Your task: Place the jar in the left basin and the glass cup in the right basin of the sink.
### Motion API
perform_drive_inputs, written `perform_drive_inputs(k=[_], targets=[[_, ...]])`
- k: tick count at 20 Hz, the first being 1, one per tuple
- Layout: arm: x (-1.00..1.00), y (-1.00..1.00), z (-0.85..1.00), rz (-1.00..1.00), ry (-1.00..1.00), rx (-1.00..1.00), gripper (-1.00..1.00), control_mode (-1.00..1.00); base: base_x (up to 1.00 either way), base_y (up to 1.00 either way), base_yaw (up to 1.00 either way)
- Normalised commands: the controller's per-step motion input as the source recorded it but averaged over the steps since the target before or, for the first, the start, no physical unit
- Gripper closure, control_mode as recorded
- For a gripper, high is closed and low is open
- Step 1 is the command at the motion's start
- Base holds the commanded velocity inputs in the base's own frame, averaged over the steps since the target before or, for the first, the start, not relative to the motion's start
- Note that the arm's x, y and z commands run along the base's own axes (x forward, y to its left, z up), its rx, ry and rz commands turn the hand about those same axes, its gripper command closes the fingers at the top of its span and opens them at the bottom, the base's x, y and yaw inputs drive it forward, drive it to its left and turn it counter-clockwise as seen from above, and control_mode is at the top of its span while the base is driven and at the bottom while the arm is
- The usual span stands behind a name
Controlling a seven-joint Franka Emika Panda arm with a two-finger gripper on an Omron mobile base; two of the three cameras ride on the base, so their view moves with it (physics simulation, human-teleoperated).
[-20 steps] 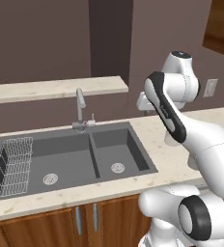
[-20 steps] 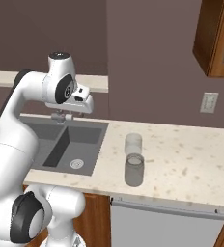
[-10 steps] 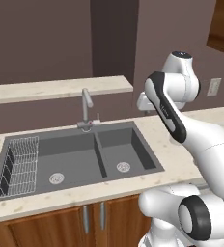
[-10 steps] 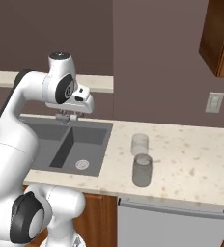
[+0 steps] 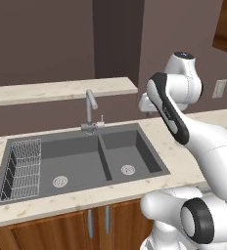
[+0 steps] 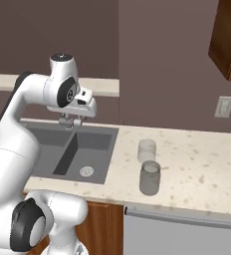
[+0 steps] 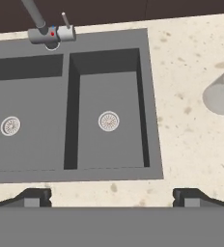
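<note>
Pincer (image 7: 112, 195) spread wide, empty, hovering over sink (image 7: 152, 140) front rim. Jar (image 6: 149, 178) + glass cup (image 6: 147, 150) upright on counter (image 6: 197, 164), right of sink; jar nearer front edge. Both lie to pincer's right.

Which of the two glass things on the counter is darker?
The jar, the one nearer the counter's front edge. It looks smoky grey, while the glass cup behind it is paler.
</note>
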Motion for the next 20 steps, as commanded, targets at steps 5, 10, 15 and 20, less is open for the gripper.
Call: perform_drive_inputs(k=[5,10,15,20], targets=[[0.00,0.00,0.00,0.00,0.00,0.00,-1.00,1.00,0.34,0.10,0.00],[0.00,0.00,0.00,0.00,0.00,0.00,-1.00,1.00,0.20,0.09,0.00],[0.00,0.00,0.00,0.00,0.00,0.00,-1.00,1.00,0.04,0.04,0.00],[0.00,0.00,0.00,0.00,0.00,0.00,-1.00,1.00,0.01,0.01,0.00]])
